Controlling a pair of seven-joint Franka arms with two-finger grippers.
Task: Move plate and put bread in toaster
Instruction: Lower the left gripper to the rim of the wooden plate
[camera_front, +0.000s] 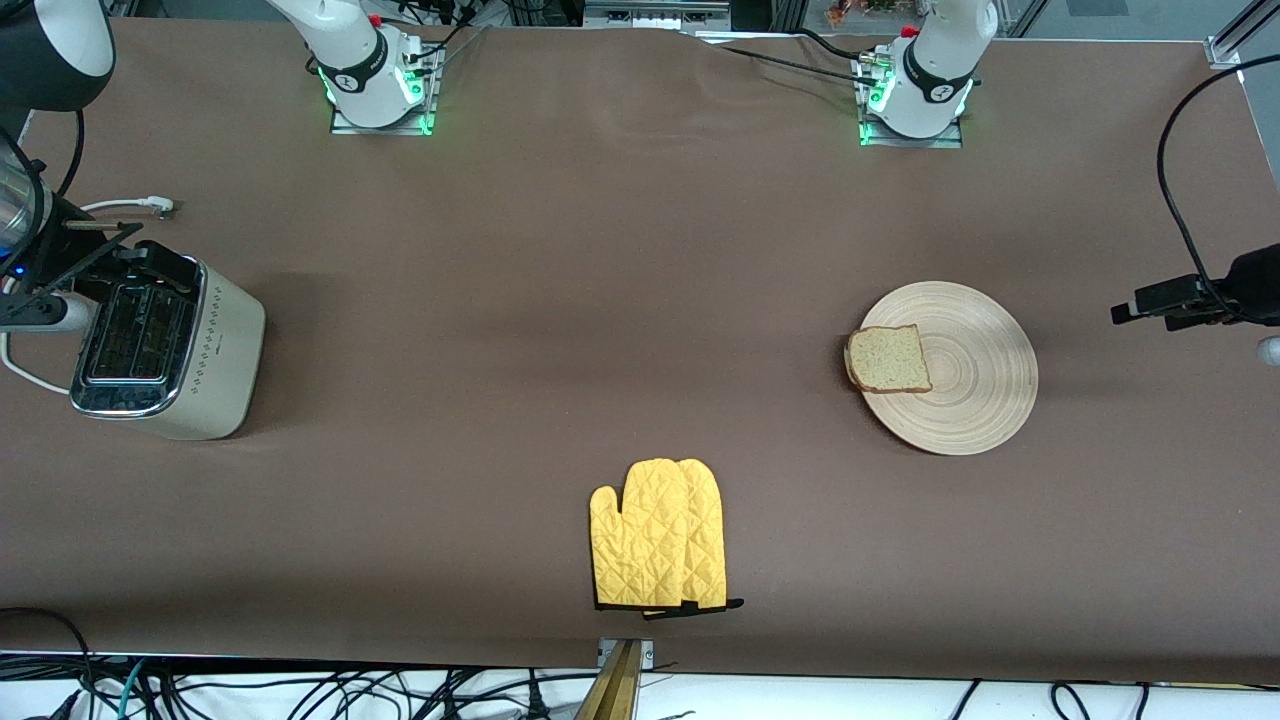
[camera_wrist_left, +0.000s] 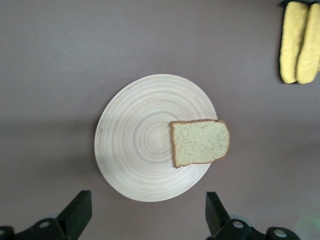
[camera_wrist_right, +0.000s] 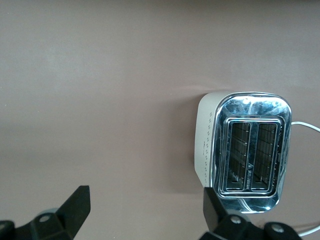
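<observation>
Nearest the camera: yellow mitt (camera_front: 660, 535). Bread (camera_front: 888, 359) on plate (camera_front: 975, 400), overhanging the rim toward the right arm's end, likely to slide off if the plate tips. Toaster (camera_front: 165, 345) upright, slots running nearer-to-farther. Left gripper (camera_wrist_left: 145, 215) spread wide to the right of the plate; right gripper (camera_wrist_right: 145, 215) wide over the toaster.
</observation>
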